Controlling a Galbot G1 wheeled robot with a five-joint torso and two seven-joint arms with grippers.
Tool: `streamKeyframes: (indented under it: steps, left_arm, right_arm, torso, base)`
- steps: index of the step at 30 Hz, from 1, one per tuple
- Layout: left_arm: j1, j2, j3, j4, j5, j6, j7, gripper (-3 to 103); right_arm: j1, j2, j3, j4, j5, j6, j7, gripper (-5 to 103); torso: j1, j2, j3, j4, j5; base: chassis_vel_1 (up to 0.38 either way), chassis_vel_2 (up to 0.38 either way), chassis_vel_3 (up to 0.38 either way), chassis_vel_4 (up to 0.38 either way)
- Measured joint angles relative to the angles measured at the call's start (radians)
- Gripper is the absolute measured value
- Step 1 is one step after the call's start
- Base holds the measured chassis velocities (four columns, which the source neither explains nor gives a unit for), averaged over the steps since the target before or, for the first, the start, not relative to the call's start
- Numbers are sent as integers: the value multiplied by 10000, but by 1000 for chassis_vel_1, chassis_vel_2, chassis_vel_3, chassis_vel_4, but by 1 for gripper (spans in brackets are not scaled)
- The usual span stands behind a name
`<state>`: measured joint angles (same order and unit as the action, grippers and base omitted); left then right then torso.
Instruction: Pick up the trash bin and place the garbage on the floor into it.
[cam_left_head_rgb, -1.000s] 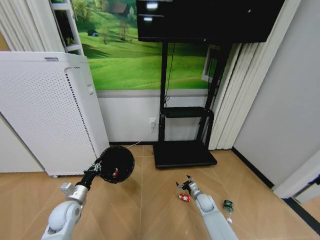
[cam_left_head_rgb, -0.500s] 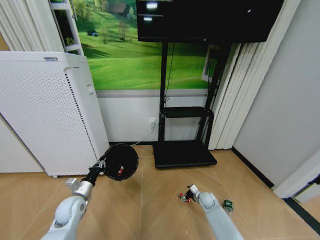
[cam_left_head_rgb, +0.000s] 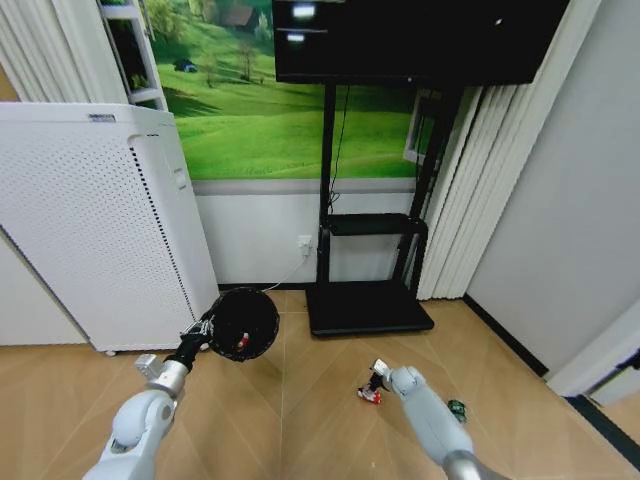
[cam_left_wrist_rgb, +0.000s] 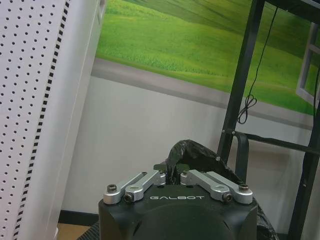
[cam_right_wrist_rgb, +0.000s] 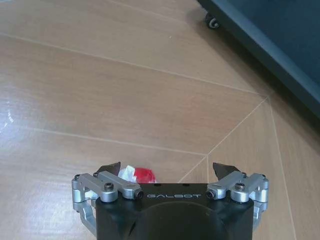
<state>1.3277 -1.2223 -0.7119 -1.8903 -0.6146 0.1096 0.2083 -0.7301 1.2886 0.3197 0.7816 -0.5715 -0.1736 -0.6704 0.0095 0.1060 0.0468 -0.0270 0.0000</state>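
Note:
My left gripper is shut on the rim of the black mesh trash bin, holding it tilted above the floor with its mouth facing me. A red scrap lies inside it. The left wrist view shows the left gripper pinching the bin's black liner. My right gripper hangs open low over the floor, just behind a crumpled red-and-white scrap. In the right wrist view that scrap lies by one finger of the open right gripper. A green bottle lies to the right.
A tall white perforated air purifier stands at the left. A black TV stand with a flat base stands against the back wall, just behind the scrap. White curtains hang at the right. A dark border strip runs along the right wall.
My left arm lifted the bin slightly up and to the right, then held. My right arm swung, and its gripper dipped toward the scrap, which still lies on the floor.

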Motion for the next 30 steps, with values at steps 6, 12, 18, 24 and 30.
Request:
streamKeyframes:
  steps: [6,12,18,24,30]
  left_arm:
    - [45,-53,-24,-12,34,0,34,7]
    - [47,-86,-10,-15,57,0,40,7]
    - [-9,-80,29,-9,62,9,49,7]
    - [-34,-64,31,19,51,15,83,7]
    - [-7,-47,18,19,31,15,153,7]
  right_arm:
    - [22,-183,-180,-107,-50,28,-196,100]
    - [135,-118,-111,-603,-426,260,-175,100]
    - [118,-18,-80,-826,-479,272,-134,100]
    - [212,111,-40,-1121,-715,291,-37,103]
    - [281,169,-33,-1219,-749,290,76,89]
  torso:
    - [0,0,-1,0,0]
    - [0,-1,0,3,1]
    - [0,0,0,1,2]
    - [0,0,-1,2,-1]
    - [0,0,-1,3,0]
  base:
    - [0,0,0,0]
    - [0,0,0,0]
    - [0,0,0,0]
    - [0,0,0,0]
    - [0,0,0,0]
